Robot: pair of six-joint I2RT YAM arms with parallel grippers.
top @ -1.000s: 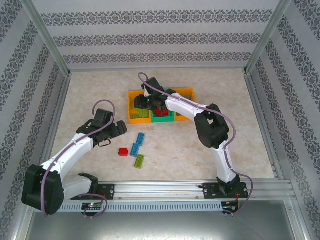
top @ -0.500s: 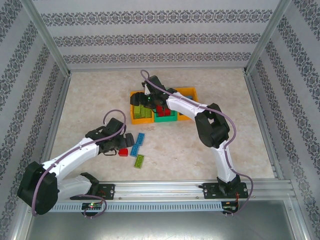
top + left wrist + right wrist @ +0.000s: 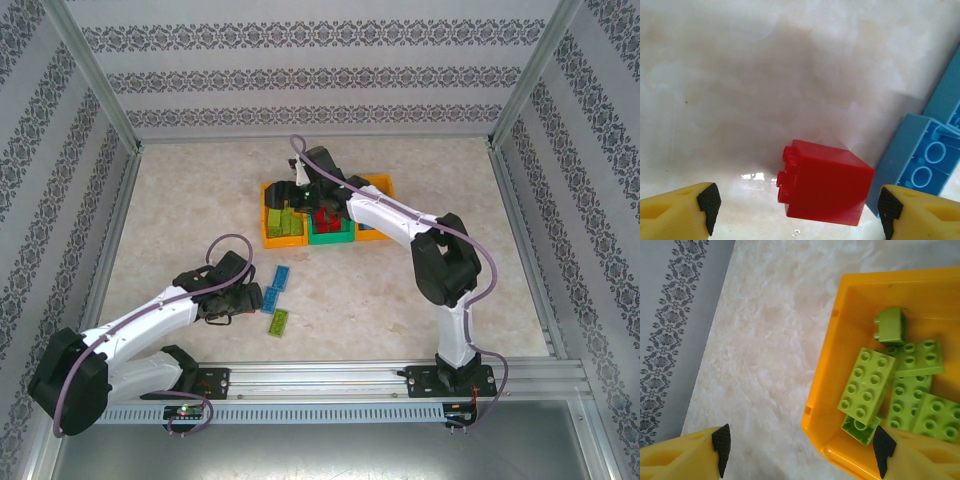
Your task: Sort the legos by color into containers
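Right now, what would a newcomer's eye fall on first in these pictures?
A small red studded plastic brick lies on the pale table between the jaws of the open left gripper, with a blue brick just beside it. The open right gripper hangs over the rim of the left orange plastic bin, which holds lime green bricks.

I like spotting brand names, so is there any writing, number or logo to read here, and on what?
No text can be read anywhere.
The studs of the lime green bricks and of the red brick: no legible mark.
The wall bands: ornament, not letters.
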